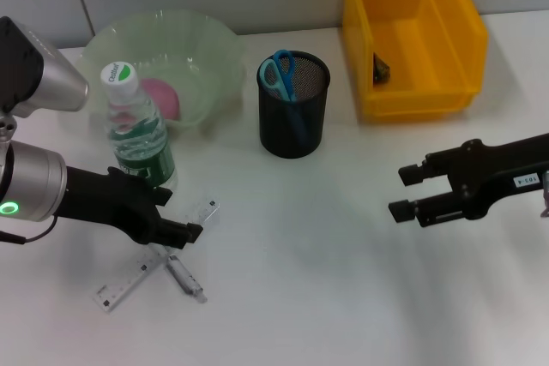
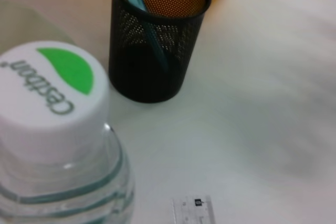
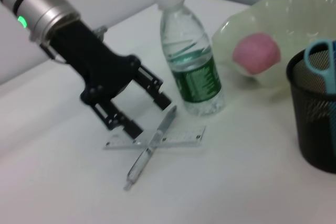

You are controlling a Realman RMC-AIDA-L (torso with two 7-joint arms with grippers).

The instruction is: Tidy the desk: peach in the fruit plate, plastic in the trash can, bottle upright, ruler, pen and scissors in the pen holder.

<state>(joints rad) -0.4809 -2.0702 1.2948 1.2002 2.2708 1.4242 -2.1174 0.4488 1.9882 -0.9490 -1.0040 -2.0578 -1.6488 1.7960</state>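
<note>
White bench (image 1: pixel 343 280) seen from the head camera, with both arms reaching in from the sides.

Hidden or unclear: the dark scrap (image 1: pixel 382 69) inside the yellow bin (image 1: pixel 412 32) at far right is too small to identify; the bin's far end is cut off by the frame edge. The peach (image 1: pixel 161 96) shows as a pink ball in the green plate (image 1: pixel 163 49) at far left, partly behind the bottle (image 1: pixel 137 130). In the left wrist view the bottle's cap fills the foreground and only one end of the ruler (image 1: pixel 154 259) shows.

Arms: the left pincer (image 1: pixel 176 225) is low over the bench at near left, just in front of the upright bottle — fingers parted, holding nothing, tips just above the ruler and the pen (image 1: pixel 183 273), which lie crossed. The right pincer (image 1: pixel 407 193) hovers at the right, well apart from everything, fingers spread and empty.

Surface: the black mesh holder (image 1: pixel 294 105) stands between plate and bin, with blue scissors (image 1: pixel 279 75) in it, handles up. A pale wall backs the bench.
</note>
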